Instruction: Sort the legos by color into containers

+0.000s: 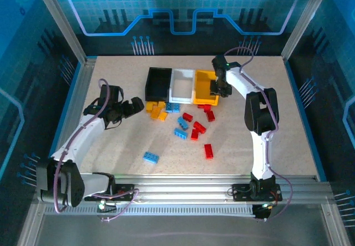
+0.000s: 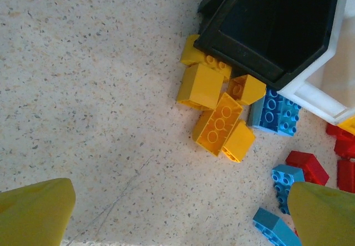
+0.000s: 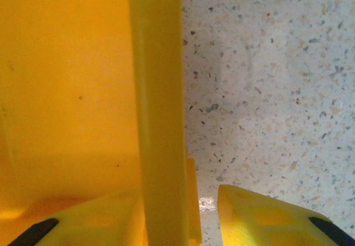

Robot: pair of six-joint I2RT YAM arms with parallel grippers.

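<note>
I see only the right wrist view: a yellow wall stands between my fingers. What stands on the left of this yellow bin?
Observer: The white bin stands right beside the yellow bin, and the black bin is beyond it, all in one row.
Operator: Where do the yellow legos lie?
Observer: The yellow legos lie in a pile on the table, just in front of the black bin.
Operator: What is the left arm doing?
Observer: The left fingers are open, just left of that pile in the top view.

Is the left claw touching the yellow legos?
Apart. In the left wrist view, bare table lies between the left gripper and the yellow legos.
</note>
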